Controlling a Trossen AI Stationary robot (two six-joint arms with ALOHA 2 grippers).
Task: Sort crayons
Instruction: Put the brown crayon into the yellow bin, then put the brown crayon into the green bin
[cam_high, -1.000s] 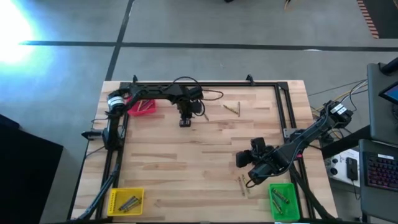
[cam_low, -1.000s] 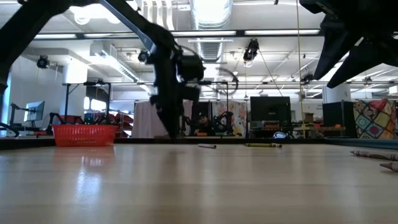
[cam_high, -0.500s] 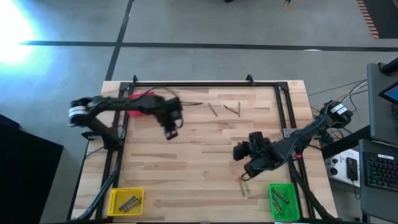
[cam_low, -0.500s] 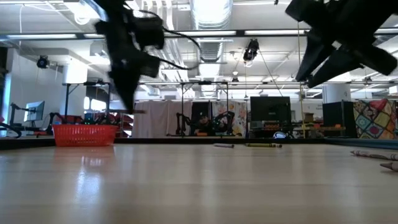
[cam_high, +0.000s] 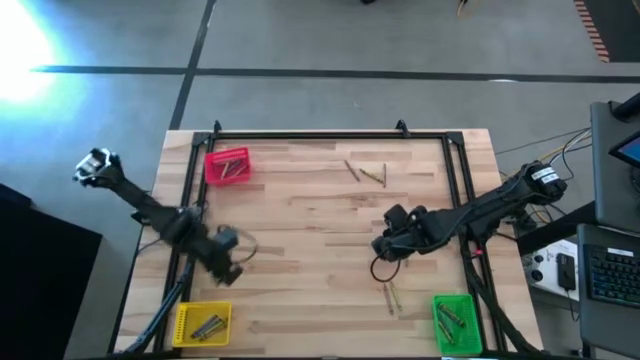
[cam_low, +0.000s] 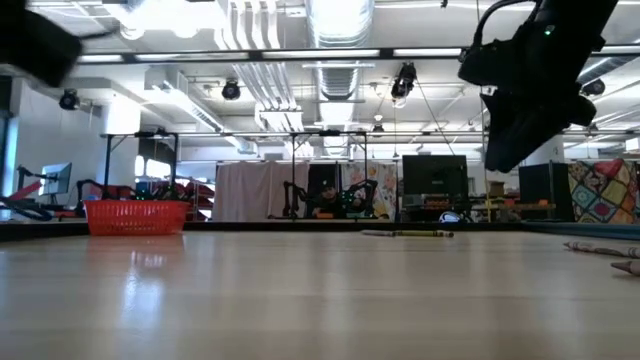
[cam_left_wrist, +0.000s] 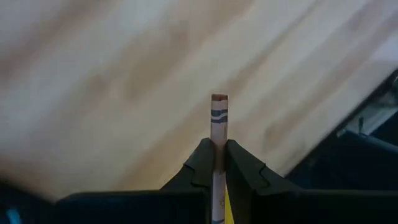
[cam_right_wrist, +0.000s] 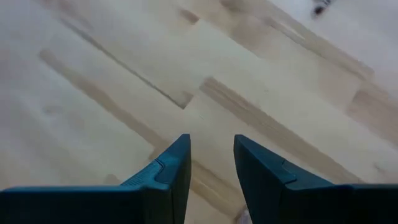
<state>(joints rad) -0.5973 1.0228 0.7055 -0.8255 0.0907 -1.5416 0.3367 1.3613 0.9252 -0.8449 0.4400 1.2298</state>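
No legible text, brand, number or sign appears in any view. The crayon (cam_left_wrist: 218, 134) in the left wrist view carries dark wavy bands on its paper wrapper — possibly label print — but no characters can be made out.

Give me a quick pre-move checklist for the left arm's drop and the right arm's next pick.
1. Left gripper shut on a crayon: ok.
2. Left gripper over a bin: not ok, it is above the table, short of the yellow bin.
3. Which bin matches the held crayon's colour: cannot tell.
4. Right gripper open and empty: ok.
5. Right gripper above a crayon: not ok, only bare wood between its fingers.
6. Loose crayons left to pick: ok.
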